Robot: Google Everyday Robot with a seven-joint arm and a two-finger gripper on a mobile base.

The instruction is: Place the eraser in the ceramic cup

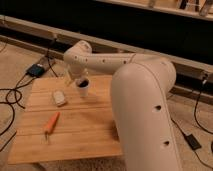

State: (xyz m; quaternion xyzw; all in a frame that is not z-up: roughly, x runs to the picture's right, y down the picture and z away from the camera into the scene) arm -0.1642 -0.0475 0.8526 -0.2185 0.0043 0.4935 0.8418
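Gripper (73, 80) (opening can't be told) hangs just beside the ceramic cup (83, 90), eraser (59, 98) loose on the worktop (85, 131) down-left of it; swinging over to the eraser could knock the cup.

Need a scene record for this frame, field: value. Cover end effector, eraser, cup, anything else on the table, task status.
end effector: low over the table's far side, just left of the cup
eraser: flat on the table, left of the cup, not touching it
ceramic cup: upright, near the far edge
orange-handled tool: flat on the table, nearer the camera than the eraser
table: wooden slats
task status: eraser not yet in the cup
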